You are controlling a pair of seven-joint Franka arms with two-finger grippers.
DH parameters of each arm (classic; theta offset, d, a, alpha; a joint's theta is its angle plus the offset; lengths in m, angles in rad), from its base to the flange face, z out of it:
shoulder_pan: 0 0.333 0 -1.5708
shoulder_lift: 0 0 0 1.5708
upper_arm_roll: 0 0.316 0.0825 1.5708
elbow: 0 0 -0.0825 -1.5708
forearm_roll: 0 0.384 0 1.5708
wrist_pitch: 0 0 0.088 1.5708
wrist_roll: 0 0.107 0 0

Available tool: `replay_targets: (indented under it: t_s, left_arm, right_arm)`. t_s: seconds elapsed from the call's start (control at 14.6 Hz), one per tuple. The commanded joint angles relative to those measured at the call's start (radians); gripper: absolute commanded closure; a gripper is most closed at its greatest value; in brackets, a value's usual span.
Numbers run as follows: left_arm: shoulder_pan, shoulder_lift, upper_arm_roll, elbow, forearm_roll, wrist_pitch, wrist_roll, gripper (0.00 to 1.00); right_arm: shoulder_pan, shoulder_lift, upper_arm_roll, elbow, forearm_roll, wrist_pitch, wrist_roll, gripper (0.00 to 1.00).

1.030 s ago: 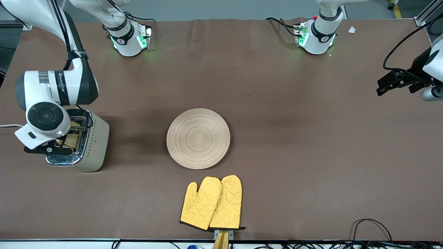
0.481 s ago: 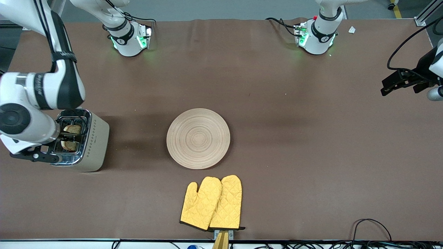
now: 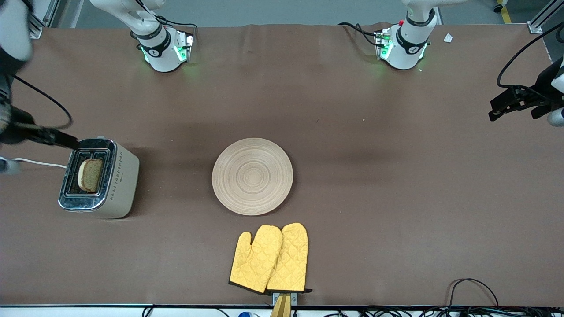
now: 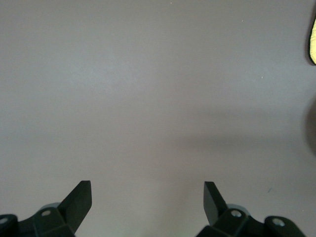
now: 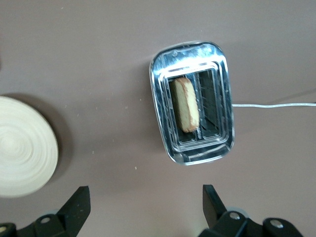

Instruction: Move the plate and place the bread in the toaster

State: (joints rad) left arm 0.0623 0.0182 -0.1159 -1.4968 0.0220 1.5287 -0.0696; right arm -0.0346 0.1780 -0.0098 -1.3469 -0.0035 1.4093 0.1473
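Note:
The cream toaster (image 3: 115, 181) with a chrome top stands at the right arm's end of the table. The brown bread slice (image 3: 90, 175) stands in one of its slots, with nothing touching it. The round wooden plate (image 3: 252, 176) lies flat mid-table. My right gripper (image 5: 146, 207) is open and empty, high above the table beside the toaster (image 5: 192, 116). The bread (image 5: 185, 103) and the plate's edge (image 5: 22, 145) also show in the right wrist view. My left gripper (image 4: 148, 202) is open and empty over bare table at the left arm's end, also seen in the front view (image 3: 495, 112).
A pair of yellow oven mitts (image 3: 269, 258) lies nearer the front camera than the plate. The toaster's white cord (image 5: 276, 105) runs off toward the table's end. The right arm (image 3: 26, 130) hangs blurred at the table's edge. Cables (image 3: 471, 286) lie at the front edge.
The right gripper let go of the bread in the toaster slot and rose up and away toward the table's end. The left gripper drifted slightly outward.

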Motion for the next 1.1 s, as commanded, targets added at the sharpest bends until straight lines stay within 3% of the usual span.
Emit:
replay_targets:
  t_s: [0.0,0.14,0.34,1.03]
  left_arm:
    - [-0.002,0.002,-0.001,0.007,0.024,-0.001,0.014,0.0]
    - [-0.005,0.0,-0.004,0.007,0.024,-0.004,0.016,0.0]
    - [-0.002,-0.003,-0.008,0.009,0.021,-0.025,0.019,0.0]
    - [-0.016,-0.003,-0.014,0.027,0.021,-0.056,0.017,0.0]
  right_arm:
    - [-0.036,-0.116,0.013,-0.056,0.025,-0.062,-0.049,0.0]
    - [-0.025,-0.182,0.017,-0.118,0.023,-0.056,-0.049,0.0]
    - [-0.004,-0.285,0.014,-0.276,0.022,0.057,-0.057,0.0]
    - [0.001,-0.301,-0.038,-0.331,0.028,0.103,-0.098,0.0]
